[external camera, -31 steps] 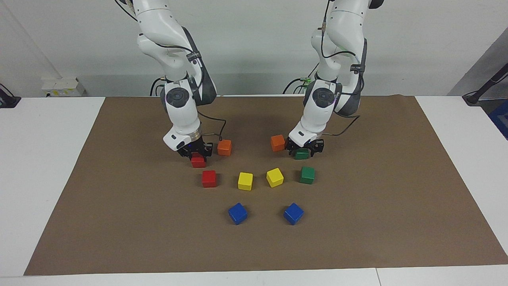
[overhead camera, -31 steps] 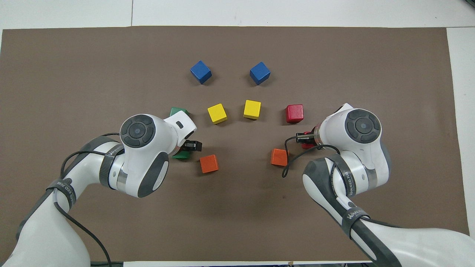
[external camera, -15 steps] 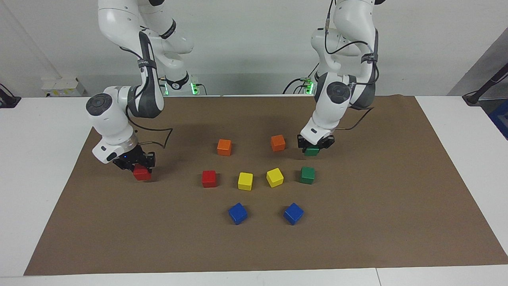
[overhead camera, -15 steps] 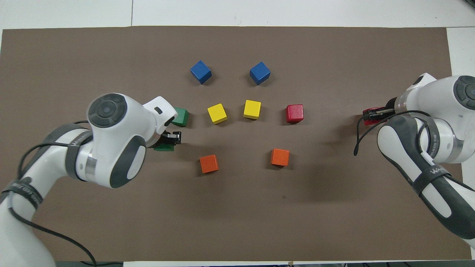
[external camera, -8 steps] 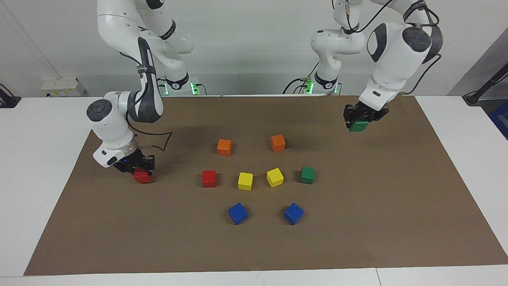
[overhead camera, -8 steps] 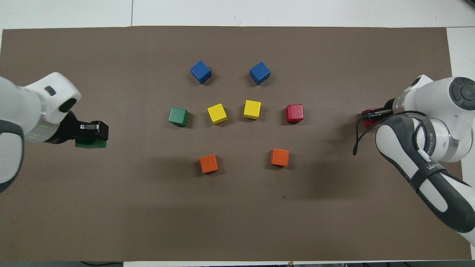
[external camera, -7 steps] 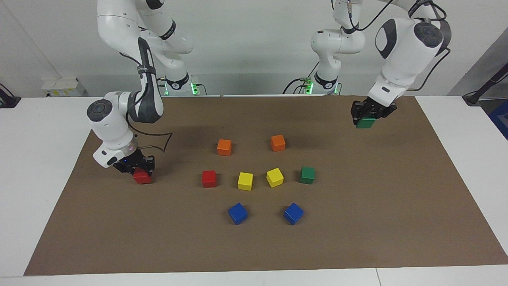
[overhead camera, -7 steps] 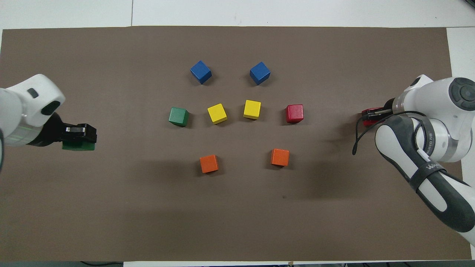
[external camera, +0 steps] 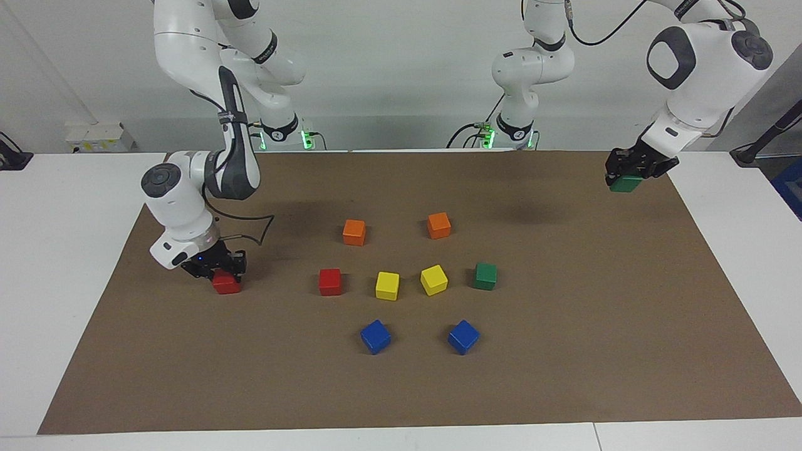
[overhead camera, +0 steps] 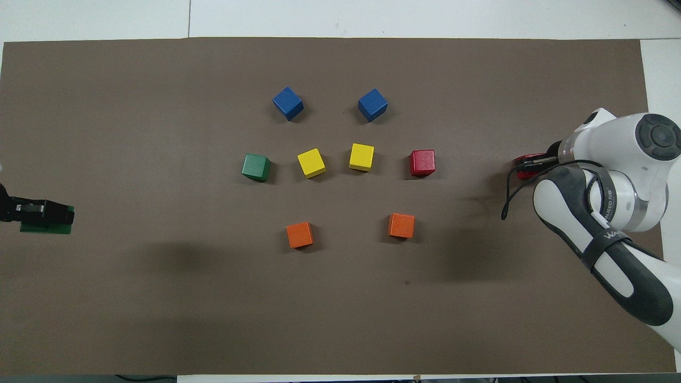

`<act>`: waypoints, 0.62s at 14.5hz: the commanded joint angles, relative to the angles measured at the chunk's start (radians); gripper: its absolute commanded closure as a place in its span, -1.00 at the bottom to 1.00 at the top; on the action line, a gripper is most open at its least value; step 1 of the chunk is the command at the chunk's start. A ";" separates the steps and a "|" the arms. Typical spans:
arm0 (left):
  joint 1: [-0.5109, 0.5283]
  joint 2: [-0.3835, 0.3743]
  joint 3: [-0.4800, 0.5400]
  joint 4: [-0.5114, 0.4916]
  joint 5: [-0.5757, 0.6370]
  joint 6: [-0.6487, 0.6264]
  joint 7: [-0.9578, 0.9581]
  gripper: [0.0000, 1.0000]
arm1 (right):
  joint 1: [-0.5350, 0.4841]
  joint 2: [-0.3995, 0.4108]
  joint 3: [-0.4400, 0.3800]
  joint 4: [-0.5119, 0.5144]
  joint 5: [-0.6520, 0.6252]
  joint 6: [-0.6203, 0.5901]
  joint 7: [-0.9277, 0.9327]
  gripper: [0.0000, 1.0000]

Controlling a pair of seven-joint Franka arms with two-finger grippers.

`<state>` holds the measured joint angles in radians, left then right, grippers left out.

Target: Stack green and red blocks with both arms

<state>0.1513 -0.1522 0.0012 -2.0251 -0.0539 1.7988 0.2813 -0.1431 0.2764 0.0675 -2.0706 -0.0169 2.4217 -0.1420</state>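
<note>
Facing view: the right gripper is clamped on a red block that sits on or just above the brown mat toward the right arm's end of the counter, beside the row holding the second red block. The left gripper holds a green block in the air over the mat's edge at the left arm's end; the second green block rests at the same end of that row, well apart from it. Yellow, blue and orange blocks play no part. Neither pair appears stacked yet. To stack well, each carried block should be brought squarely over its resting partner, faces aligned, lowered until the faces meet, and released only then. A tilted or offset release would likely let the glossy cube slide off.
</note>
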 commanded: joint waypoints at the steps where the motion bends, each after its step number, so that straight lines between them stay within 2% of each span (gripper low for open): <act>1: 0.059 -0.061 -0.010 -0.154 -0.006 0.144 0.071 1.00 | -0.016 0.007 0.011 -0.009 0.005 0.033 -0.021 -0.99; 4: 0.077 -0.029 -0.010 -0.237 -0.006 0.275 0.098 1.00 | -0.016 -0.011 0.011 -0.002 0.005 -0.012 -0.028 -1.00; 7: 0.070 0.042 -0.012 -0.271 -0.006 0.390 0.098 1.00 | -0.012 -0.064 0.011 0.085 0.005 -0.209 -0.021 -1.00; 9: 0.059 0.086 -0.012 -0.293 -0.006 0.480 0.098 1.00 | 0.014 -0.077 0.018 0.203 0.005 -0.375 0.045 -1.00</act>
<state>0.2157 -0.1008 -0.0081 -2.2948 -0.0539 2.1918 0.3619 -0.1390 0.2231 0.0709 -1.9657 -0.0169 2.1862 -0.1372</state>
